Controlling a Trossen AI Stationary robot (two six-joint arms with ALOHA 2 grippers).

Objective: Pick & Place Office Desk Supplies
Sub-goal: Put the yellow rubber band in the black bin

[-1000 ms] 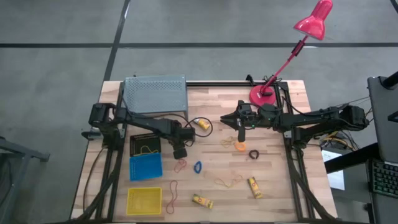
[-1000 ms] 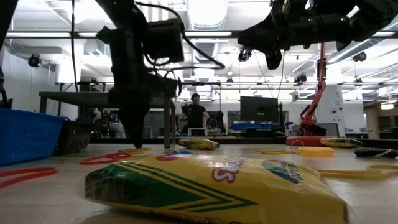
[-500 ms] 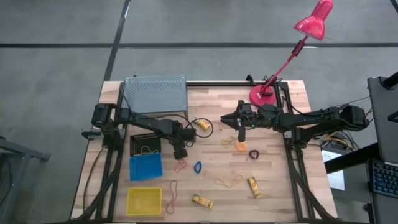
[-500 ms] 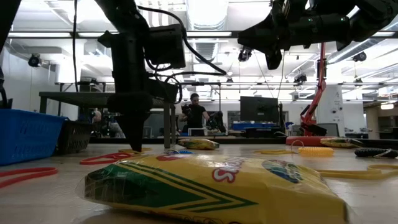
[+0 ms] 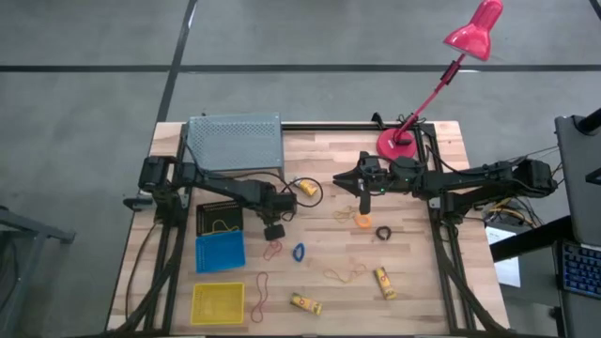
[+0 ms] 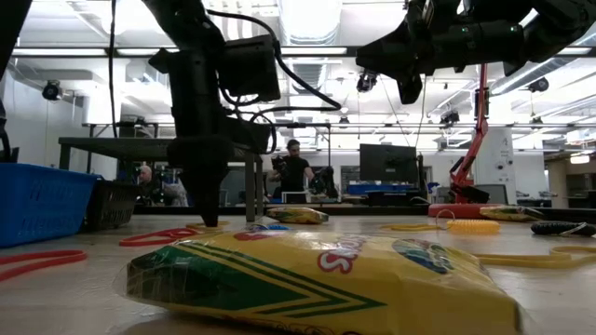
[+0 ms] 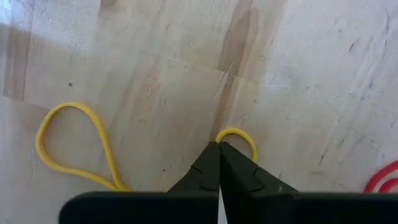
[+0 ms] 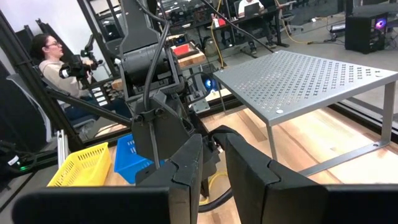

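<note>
My left gripper [image 5: 273, 231] points straight down at the table's middle left, shut on a thin yellow rubber band [image 7: 68, 143]. My right gripper [image 5: 340, 180] hangs level above the table's middle, and its fingers [image 8: 186, 163] stand a narrow gap apart with nothing between them. Loose supplies lie flat on the wood: two red bands [image 5: 273, 250] [image 5: 260, 293], a blue ring [image 5: 299, 252], an orange ring [image 5: 362, 222], a black ring [image 5: 383, 232], two other yellow bands [image 5: 345, 274] and three short yellow tubes [image 5: 305, 303] [image 5: 384, 282] [image 5: 306, 188]. My left gripper pinches the yellow rubber band between its two fingertips, coming from above and pointing down. A small bend of the band [image 7: 239, 134] sticks out on one side of the fingers and a larger loop on the other. The band lies slack on the table.
A black bin [image 5: 218, 218] with a yellow band in it, a blue bin [image 5: 220, 252] and a yellow bin [image 5: 218, 302] stand in a row at the left. A grey perforated stand [image 5: 235, 143] sits at the far left and a pink lamp's base [image 5: 399, 144] at the far right.
My left gripper has shut its fingers over the yellow band while keeping its place above the table. The right arm has kept still.
</note>
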